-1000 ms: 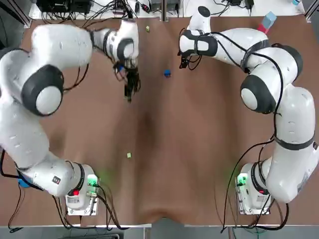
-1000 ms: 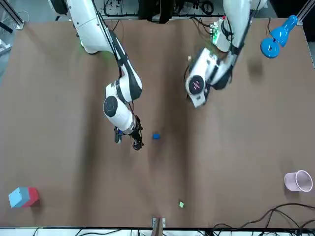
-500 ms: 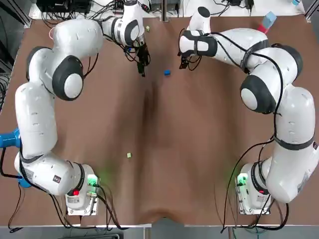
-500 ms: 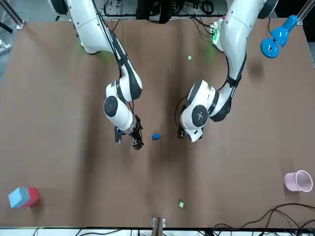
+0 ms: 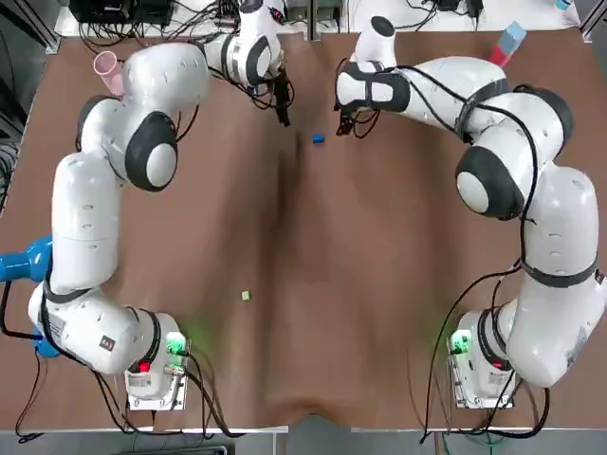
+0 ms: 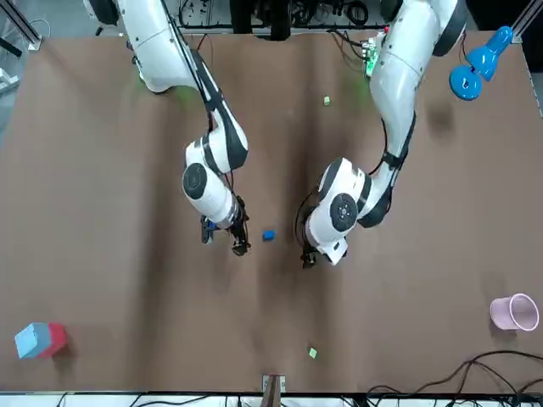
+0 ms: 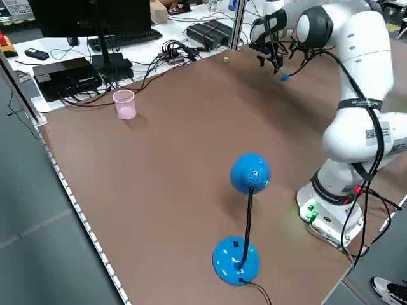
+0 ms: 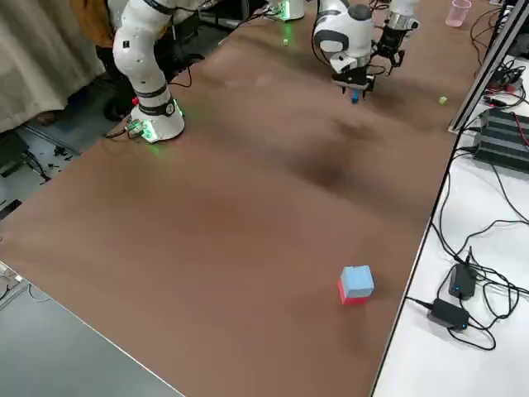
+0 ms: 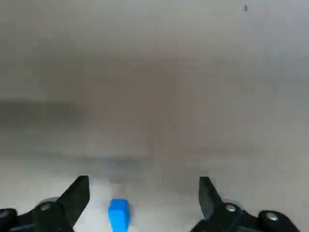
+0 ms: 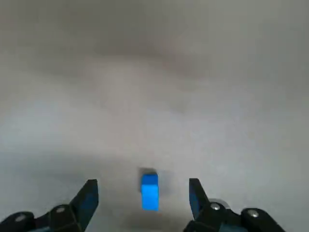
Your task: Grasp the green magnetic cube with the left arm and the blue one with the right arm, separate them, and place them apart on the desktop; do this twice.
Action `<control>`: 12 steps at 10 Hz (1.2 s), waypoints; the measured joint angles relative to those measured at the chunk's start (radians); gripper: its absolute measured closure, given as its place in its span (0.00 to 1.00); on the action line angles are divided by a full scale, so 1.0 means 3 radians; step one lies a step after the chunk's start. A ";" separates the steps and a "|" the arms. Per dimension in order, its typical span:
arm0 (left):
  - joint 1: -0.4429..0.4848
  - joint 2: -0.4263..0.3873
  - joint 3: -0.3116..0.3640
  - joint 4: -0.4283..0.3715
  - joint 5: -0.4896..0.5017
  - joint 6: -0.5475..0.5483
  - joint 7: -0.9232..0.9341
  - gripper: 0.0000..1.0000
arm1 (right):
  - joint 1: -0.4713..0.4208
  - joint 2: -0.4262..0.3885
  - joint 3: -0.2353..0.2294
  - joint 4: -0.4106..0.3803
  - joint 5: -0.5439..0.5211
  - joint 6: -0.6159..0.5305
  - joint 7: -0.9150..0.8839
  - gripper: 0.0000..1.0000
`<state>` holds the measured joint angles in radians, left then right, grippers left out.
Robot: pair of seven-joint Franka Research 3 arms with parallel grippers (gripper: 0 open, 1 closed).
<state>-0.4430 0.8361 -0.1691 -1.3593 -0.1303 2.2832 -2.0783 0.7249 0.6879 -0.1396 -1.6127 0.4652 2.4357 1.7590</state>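
A small blue cube (image 5: 318,138) lies on the brown table near its middle, and only blue shows on it. My left gripper (image 5: 283,116) hangs just to its left, my right gripper (image 5: 348,121) just to its right, both open and low over the table. In the left wrist view the cube (image 9: 119,215) lies between the spread fingers (image 9: 77,193). The right wrist view shows the cube (image 10: 149,191) between its fingers (image 10: 89,195) too. One green cube (image 5: 246,296) lies alone on the near half. Another green cube (image 6: 312,353) sits by the far edge.
A pink cup (image 5: 104,64) stands at the far left. At the far right corner is a blue and red block (image 5: 509,40). A blue lamp (image 7: 245,222) stands at the table's left side. Cables and boxes lie beyond the far edge.
My left arm has swung from the table's left middle farther out, so its gripper now hangs beside the blue cube. The right gripper has edged slightly closer.
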 joint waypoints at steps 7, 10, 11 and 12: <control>-0.0437 0.0243 0.0125 0.0011 0.0000 0.0537 -0.0094 0.06 | 0.0057 0.0015 -0.0008 0.0000 0.0000 0.0004 0.0077 0.15; -0.0548 0.0316 0.0148 0.0016 0.0000 0.0705 -0.0229 0.14 | 0.0057 0.0020 -0.0007 0.0000 0.0000 0.0005 0.0086 0.15; -0.0559 0.0333 0.0149 0.0019 0.0000 0.0711 -0.0292 0.15 | 0.0057 0.0023 -0.0006 0.0001 0.0001 0.0005 0.0098 0.16; -0.0568 0.0344 0.0149 0.0022 0.0000 0.0712 -0.0351 0.15 | 0.0061 0.0031 -0.0002 0.0001 0.0001 0.0005 0.0131 0.16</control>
<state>-0.6134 0.9393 -0.1244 -1.3526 -0.1304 2.4969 -2.1835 0.7431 0.6973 -0.1402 -1.6124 0.4655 2.4373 1.7982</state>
